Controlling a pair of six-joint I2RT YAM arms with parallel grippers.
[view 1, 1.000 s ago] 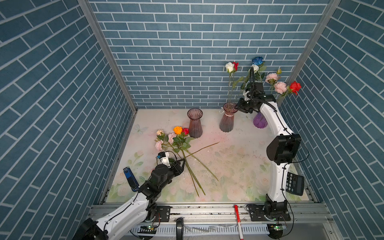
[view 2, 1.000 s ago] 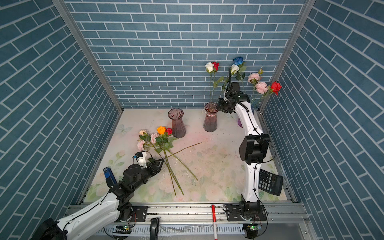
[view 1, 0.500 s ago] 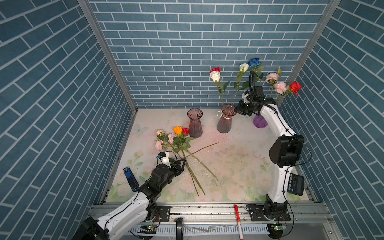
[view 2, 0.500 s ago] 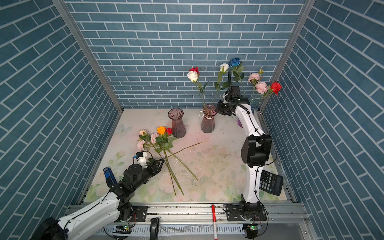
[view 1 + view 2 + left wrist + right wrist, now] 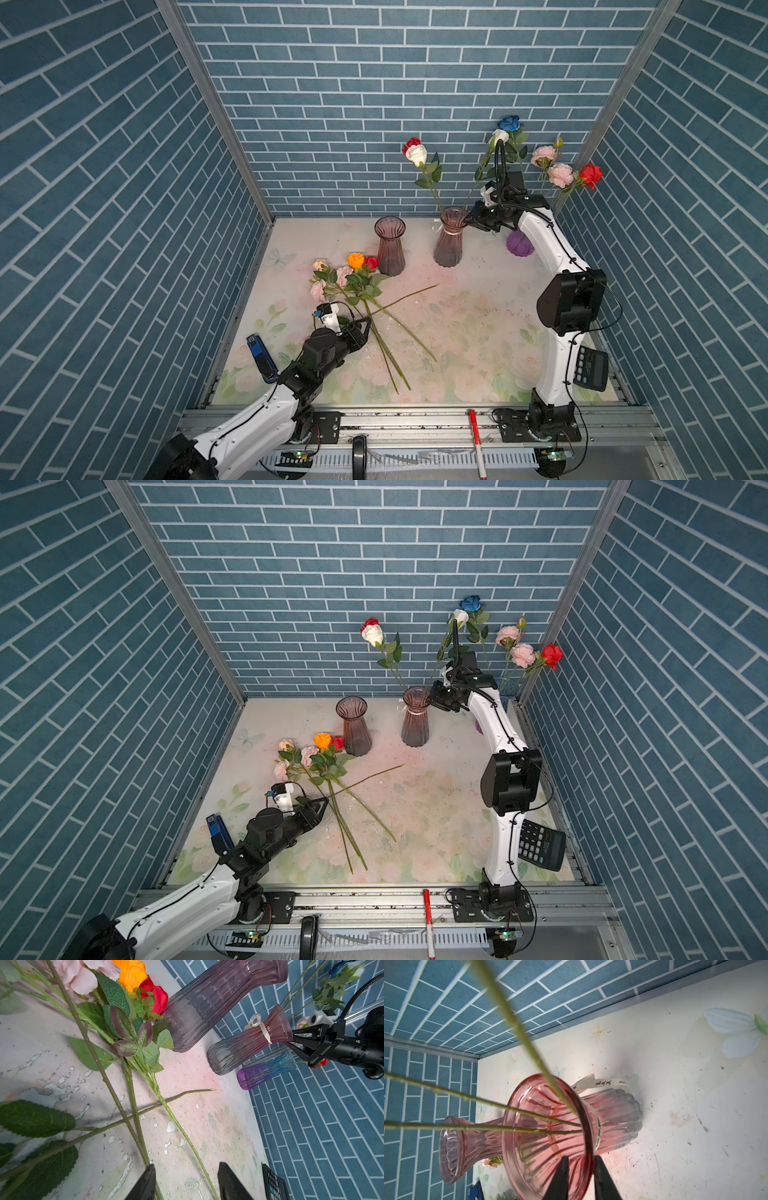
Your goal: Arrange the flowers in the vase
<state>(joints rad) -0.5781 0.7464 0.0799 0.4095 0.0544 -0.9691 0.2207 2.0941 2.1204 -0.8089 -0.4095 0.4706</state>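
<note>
Since these flowers (image 5: 360,286) look light and wiry, my left gripper (image 5: 187,1164), parted and empty, should pinch bare mid-stem.

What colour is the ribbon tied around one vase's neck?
Cream-white ribbon with dark lettering; right wrist view shows it best.
</note>
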